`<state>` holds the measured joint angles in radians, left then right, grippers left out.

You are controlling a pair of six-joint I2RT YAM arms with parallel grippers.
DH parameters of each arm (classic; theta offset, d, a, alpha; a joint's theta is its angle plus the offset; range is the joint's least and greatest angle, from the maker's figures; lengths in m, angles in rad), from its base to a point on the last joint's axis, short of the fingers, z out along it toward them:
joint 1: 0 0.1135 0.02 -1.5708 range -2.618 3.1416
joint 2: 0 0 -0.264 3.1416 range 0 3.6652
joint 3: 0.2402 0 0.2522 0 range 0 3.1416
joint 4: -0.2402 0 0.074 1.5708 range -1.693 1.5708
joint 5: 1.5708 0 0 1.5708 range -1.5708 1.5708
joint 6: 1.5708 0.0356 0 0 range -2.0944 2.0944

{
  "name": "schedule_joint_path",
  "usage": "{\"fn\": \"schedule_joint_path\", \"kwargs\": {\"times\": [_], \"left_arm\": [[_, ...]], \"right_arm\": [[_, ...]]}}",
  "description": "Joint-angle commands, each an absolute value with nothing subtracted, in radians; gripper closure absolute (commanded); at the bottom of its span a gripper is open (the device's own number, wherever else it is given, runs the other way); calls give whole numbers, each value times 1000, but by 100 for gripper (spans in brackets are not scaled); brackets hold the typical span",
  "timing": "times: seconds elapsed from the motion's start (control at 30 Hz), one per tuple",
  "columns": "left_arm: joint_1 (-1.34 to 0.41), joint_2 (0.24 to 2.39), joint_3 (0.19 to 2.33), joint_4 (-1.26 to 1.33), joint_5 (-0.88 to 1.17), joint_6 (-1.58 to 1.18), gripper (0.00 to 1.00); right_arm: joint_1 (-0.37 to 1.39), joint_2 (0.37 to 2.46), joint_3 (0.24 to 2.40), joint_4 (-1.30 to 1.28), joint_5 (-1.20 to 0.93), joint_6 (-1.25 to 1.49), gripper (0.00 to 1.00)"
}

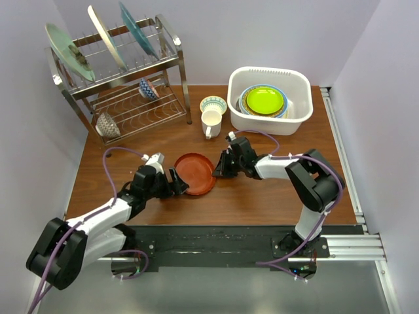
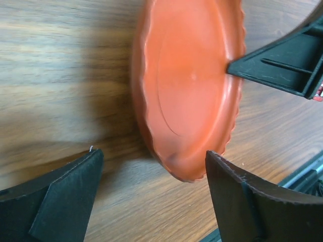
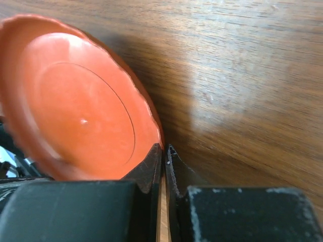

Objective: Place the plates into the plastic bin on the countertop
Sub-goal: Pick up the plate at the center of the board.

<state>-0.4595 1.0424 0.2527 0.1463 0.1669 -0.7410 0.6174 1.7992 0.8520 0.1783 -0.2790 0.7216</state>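
Red-orange plate sits on the counter, plastic bin at its one o'clock. My right claw pinches its three-o'clock rim shut (thin edge); my left claw gapes wide at nine, gripping nothing.

One orange plate, one bin, three upright plates

Well beyond the left claw and off to its left, a metal wire dish rack holds three upright plates on top and two patterned bowls below. Just beyond the right claw stands a white mug, with a teal-rimmed bowl touching behind it.
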Motion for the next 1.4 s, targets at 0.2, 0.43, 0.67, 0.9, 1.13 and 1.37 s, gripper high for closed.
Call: {"fn": "schedule_joint_path", "kwargs": {"times": [0.2, 0.43, 0.67, 0.9, 1.13, 1.37], "left_arm": [[-462, 876, 278, 29, 49, -733, 5], [-462, 695, 278, -36, 3, -730, 0], [-462, 594, 276, -89, -66, -738, 0], [-462, 633, 273, -87, -64, -742, 0], [-462, 660, 272, -107, -100, -755, 0], [-462, 696, 272, -100, -92, -755, 0]], "right_arm": [[612, 1698, 831, 17, -156, 646, 100], [604, 1640, 833, -35, -135, 624, 100], [594, 1577, 824, -83, -101, 606, 100], [554, 1523, 799, -91, -129, 607, 100], [497, 1453, 795, -121, -158, 600, 100], [422, 1393, 821, -175, -173, 571, 100]]}}
